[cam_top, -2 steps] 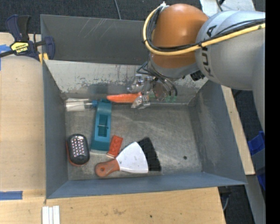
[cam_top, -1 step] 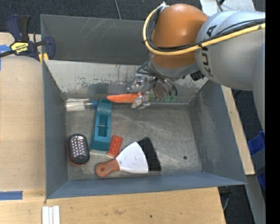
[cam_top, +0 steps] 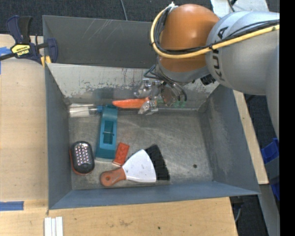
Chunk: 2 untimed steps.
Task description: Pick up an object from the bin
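One slim orange stick [cam_top: 129, 103], tapered, lay flat along the foot of the bin's [cam_top: 56, 146] rear wall, about midway across. Its right end ran up to the end effector [cam_top: 150, 103], which stood low at the same wall, immediately to the right of the stick; contact looked likely but could not be confirmed. How far open the end effector was could not be told, nor whether it had hold of the stick. One clear tube [cam_top: 80, 110] lay in line with the stick on its left, near the rear-left corner. One teal box-shaped holder [cam_top: 107, 134] lay just in front of the stick, its far end close under the stick's left tip, its length running toward the front. One small red-orange block [cam_top: 121, 154] touched the teal holder's near right corner. One black cylinder [cam_top: 82, 157] with a dotted face lay left of the holder, near the left wall. One brush [cam_top: 140, 167], white-bodied with black bristles and a brown handle, lay at the front, just beside the block. Right half of the bin floor bare. Nothing lay on top of the stick. The arm's orange cover [cam_top: 184, 26] hung above the end effector and hid part of the rear wall.
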{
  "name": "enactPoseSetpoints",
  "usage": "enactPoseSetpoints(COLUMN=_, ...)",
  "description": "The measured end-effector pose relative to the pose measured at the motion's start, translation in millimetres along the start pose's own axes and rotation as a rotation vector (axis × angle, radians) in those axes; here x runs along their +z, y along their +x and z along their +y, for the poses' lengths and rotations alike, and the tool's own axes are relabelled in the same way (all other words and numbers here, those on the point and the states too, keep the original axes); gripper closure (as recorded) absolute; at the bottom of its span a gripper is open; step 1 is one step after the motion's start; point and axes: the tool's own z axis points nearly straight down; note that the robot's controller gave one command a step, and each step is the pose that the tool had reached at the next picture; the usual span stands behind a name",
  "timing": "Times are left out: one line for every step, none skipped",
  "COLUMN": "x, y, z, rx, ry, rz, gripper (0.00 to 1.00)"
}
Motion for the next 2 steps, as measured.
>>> enactPoseSetpoints(x=53.1, y=-1.6, z=-0.9, rx=-0.029, ry=0.000, rz=-0.007, gripper=1.00)
enactPoseSetpoints(x=71.1, y=3.6, z=-4.2, rx=-0.011, ry=-0.001, rz=0.005, gripper=0.00)
